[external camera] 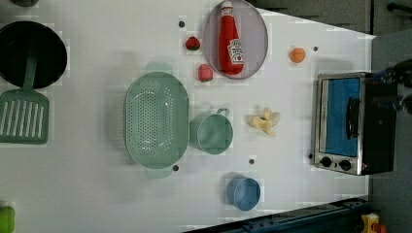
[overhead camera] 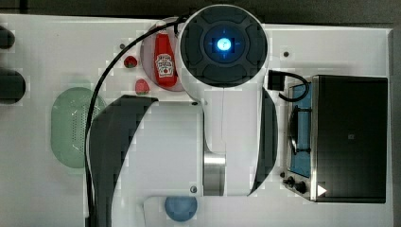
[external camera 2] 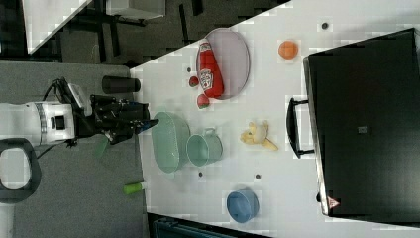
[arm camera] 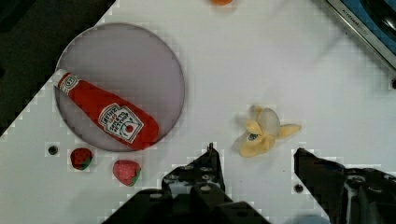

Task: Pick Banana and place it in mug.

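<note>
gripper point(arm camera: 254, 161) open above table | banana point(arm camera: 262, 131) beside mug point(external camera: 212, 133)

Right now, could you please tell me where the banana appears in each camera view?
Top view: hidden under the arm.
Left view: banana lies between the mug and the toaster oven.
Right view: banana, same neighbours.
Wrist view: banana just beyond the open claw.
Shared landmark: ketchup bottle.
</note>
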Robot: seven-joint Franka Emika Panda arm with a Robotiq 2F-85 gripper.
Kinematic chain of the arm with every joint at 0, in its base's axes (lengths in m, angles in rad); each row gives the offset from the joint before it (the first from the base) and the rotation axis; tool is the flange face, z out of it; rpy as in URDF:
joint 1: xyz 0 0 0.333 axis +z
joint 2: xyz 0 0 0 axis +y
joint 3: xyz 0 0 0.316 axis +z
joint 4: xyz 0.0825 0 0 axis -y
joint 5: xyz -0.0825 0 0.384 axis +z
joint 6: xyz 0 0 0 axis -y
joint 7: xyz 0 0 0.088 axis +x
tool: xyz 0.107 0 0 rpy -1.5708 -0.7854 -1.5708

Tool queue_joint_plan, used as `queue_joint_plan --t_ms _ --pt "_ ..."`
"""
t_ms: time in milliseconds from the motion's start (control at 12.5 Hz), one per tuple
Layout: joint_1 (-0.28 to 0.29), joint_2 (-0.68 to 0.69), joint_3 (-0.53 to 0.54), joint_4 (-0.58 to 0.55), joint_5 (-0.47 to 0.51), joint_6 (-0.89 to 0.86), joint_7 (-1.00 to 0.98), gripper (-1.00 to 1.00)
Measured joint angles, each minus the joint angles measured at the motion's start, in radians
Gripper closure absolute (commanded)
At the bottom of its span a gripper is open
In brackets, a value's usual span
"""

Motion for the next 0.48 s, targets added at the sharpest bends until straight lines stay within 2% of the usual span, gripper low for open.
queue_joint_plan --t_ms 80,160,240,320,480 --pt "0.004 -0.097 -0.01 -0.108 -0.002 -0.078 0.0 -0.76" --pt "0.003 -0.204 -0.012 -0.194 -0.022 -0.167 0.0 -0.98" --pt "-0.005 -0.316 -0.015 -0.252 -0.008 -0.239 0.0 -1.0" --pt "-0.005 -0.413 -0.024 -0.281 -0.009 -0.24 0.0 -1.0" --pt "-0.005 -0.45 -0.023 -0.266 -0.023 -0.164 0.0 -1.0"
